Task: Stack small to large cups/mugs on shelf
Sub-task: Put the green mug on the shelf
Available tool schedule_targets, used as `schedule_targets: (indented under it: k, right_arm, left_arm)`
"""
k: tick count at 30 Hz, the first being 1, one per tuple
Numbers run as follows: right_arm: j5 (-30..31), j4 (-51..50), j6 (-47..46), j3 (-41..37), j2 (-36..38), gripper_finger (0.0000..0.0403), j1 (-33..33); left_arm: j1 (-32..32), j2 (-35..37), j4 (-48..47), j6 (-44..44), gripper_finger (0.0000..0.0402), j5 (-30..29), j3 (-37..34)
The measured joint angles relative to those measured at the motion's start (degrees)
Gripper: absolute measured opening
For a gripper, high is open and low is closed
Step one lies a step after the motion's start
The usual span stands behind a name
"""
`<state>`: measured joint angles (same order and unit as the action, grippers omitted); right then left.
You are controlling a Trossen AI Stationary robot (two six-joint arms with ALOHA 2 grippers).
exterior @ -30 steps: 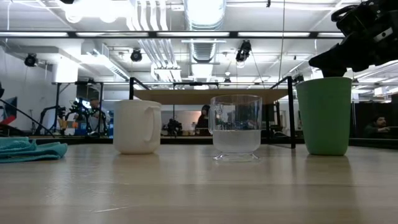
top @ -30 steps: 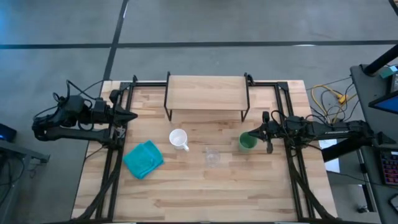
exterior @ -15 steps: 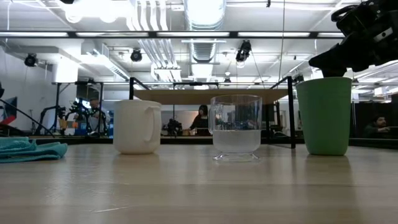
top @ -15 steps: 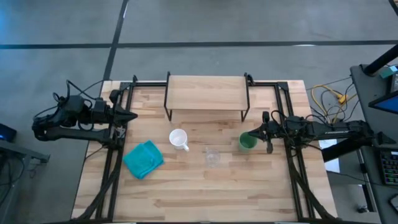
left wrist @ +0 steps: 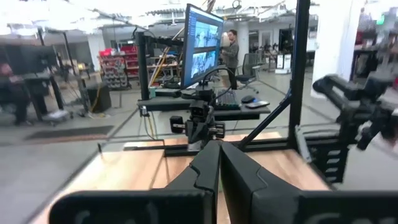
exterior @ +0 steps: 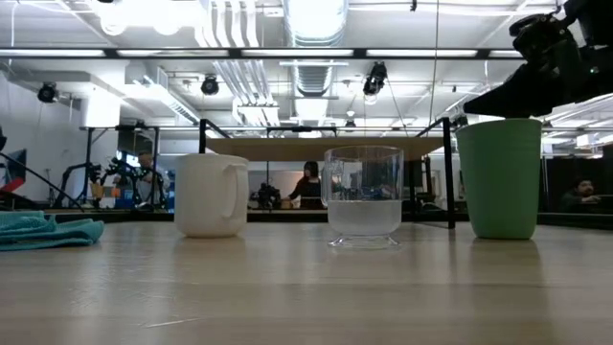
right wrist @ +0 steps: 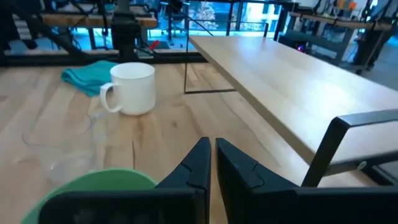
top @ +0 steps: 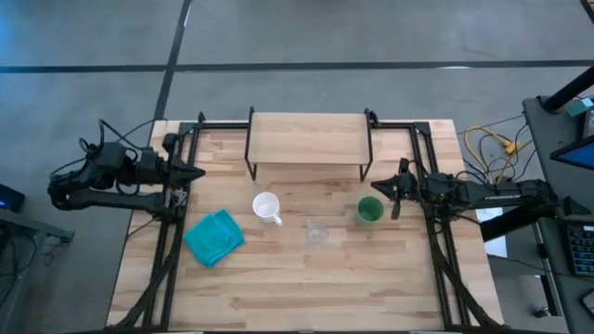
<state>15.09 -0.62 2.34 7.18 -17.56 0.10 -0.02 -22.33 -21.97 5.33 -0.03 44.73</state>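
Note:
The green cup (top: pixel 369 211) (exterior: pixel 499 177) stands upright on its base on the table's right half, with the clear glass cup (top: pixel 317 234) (exterior: pixel 363 196) and the white handled mug (top: pixel 266 207) (exterior: pixel 211 195) to its left. The shelf (top: pixel 308 137) stands on black legs at the far edge. My right gripper (top: pixel 375 189) (right wrist: pixel 211 146) is shut and hovers just above and beyond the green cup's rim (right wrist: pixel 87 186), touching nothing. My left gripper (top: pixel 197 173) (left wrist: pixel 219 146) is shut and waits at the table's left edge.
A teal cloth (top: pixel 214 237) (exterior: pixel 43 230) lies crumpled on the table's left half, near the mug. Black frame rails (top: pixel 167 250) run along both sides of the table. Bare wood lies between the cups and the near edge.
My right gripper has moved a little toward the far edge and away from the green cup's rim, tipping as it went. The green cup, the glass and the mug have stayed where they were.

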Motion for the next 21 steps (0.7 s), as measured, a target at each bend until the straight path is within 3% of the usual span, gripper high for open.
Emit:
schedule_targets:
  k: [14, 21]
  right_arm:
    - [0.0, 0.0, 0.9, 0.0, 0.0, 0.0018, 0.0]
    - [0.0, 0.0, -1.1, 0.0, 0.0, 0.0018, 0.0]
  left_arm:
    - [0.0, 0.0, 0.0, 1.1, 0.0, 0.0, 0.0]
    - [0.0, 0.0, 7.3, 0.8, 0.0, 0.0, 0.0]
